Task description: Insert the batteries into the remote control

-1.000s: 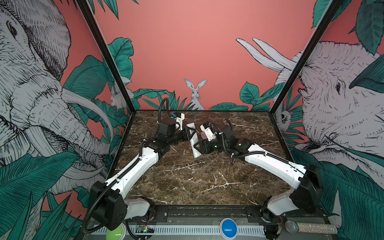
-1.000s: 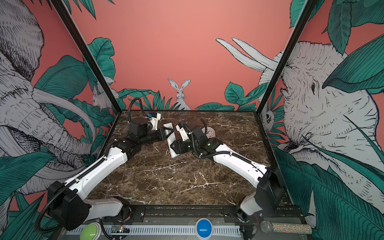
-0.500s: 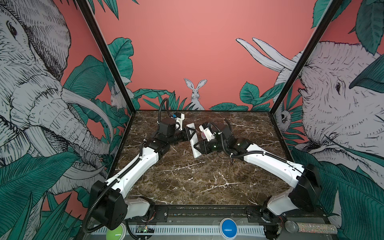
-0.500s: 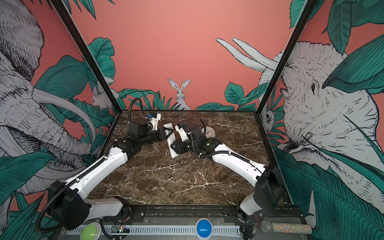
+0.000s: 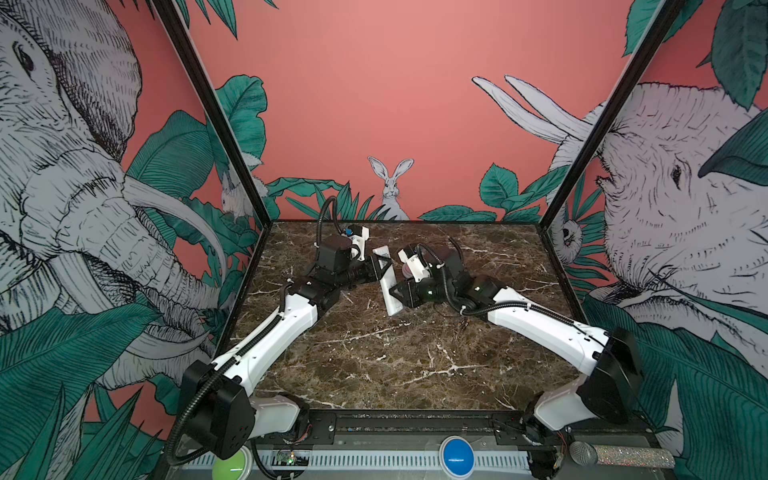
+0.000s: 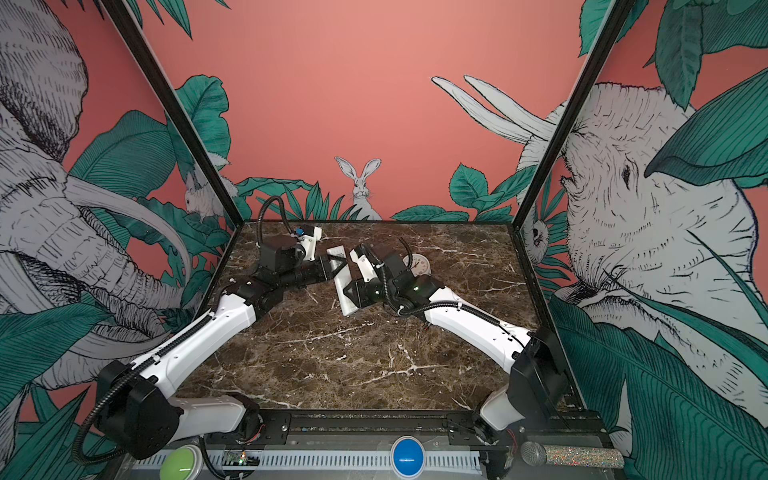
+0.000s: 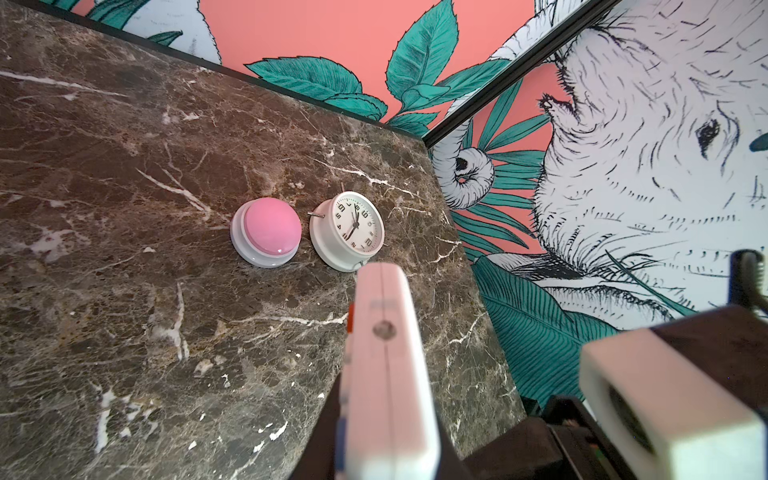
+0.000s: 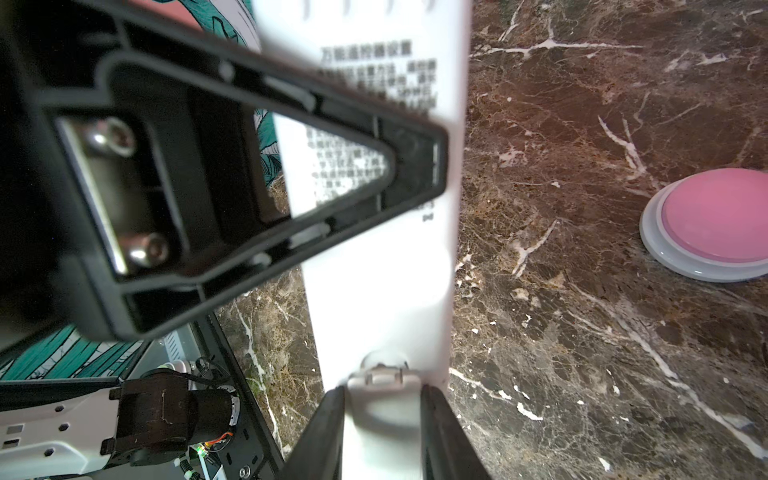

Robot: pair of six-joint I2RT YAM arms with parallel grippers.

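While the left gripper (image 5: 384, 265) has been kept clamped across the body of the remote control (image 5: 393, 306), the jaws of the right gripper (image 8: 382, 392) have been drawn in from a wider stance to a narrow one. Both of its fingers (image 8: 328, 436) are now laid against the edges of the battery cover (image 8: 382, 419), next to the latch tab (image 8: 382, 376). The remote control is therefore taken to be held at that end too; how firmly cannot be told.

The remote control itself has hardly been moved. It is held slanted between the two grippers, toward the far middle of the marble table (image 5: 374, 365), and whether its near end touches the marble cannot be made out. It is judged that the cover is about to be slid or pried off. The compartment is still shut and no batteries can be found in any view, so loading has not been started.

On the back face a printed Chinese heading is read, somewhat blurred, as 万能遥控器设置; the smaller lines beneath it are too soft to be read. Hour numerals are printed round the dial of the white alarm clock (image 7: 347, 232), which stands beside the pink dome button (image 7: 268, 230); the 12 is among them. No brand name is seen.
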